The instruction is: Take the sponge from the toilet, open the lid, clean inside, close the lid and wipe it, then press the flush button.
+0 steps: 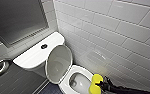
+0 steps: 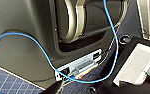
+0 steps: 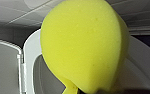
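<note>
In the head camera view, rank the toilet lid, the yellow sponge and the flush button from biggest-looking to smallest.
1. lid: raised, clearly the largest.
2. sponge: much smaller than the lid.
3. flush button: smallest, a little dark dot.

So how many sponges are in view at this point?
1. The sponge is pinched in the right gripper, over the rim of the toilet bowl, with the lid raised. I see no other.
</note>
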`<state>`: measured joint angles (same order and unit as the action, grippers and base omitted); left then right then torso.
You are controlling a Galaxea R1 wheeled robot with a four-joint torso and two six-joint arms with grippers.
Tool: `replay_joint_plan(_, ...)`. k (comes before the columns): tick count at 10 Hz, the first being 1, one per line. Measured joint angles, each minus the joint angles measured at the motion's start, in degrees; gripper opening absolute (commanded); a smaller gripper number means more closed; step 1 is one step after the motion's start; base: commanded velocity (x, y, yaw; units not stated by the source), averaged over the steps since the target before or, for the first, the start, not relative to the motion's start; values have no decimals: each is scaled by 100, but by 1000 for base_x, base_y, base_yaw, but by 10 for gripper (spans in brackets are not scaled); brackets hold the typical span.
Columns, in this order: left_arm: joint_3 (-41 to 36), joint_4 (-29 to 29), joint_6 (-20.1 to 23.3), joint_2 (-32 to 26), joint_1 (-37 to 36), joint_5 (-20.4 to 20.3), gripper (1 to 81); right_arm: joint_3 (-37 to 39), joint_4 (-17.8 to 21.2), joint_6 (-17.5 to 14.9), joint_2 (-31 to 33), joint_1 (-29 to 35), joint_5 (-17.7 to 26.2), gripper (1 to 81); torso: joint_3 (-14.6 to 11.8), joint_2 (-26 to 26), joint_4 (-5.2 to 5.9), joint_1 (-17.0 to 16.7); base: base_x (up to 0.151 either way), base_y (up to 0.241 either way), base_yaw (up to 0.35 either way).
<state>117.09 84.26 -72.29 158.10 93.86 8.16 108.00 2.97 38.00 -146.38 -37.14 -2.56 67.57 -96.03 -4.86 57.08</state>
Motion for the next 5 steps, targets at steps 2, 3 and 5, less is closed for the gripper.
replay_joint_plan(2,0,88,0,33,-2,0,811,-361,5,-2,357,-306,-149,10,0,0,0,0,0,0,0)
replay_joint_plan(3,0,110,2,55,-4,0,811,-513,5,0,473,-386,-154,10,0,0,0,0,0,0,0)
replay_joint_plan(5,-4,127,5,94,-39,0,811,-819,5,-2,851,-706,-262,10,0,0,0,0,0,0,0)
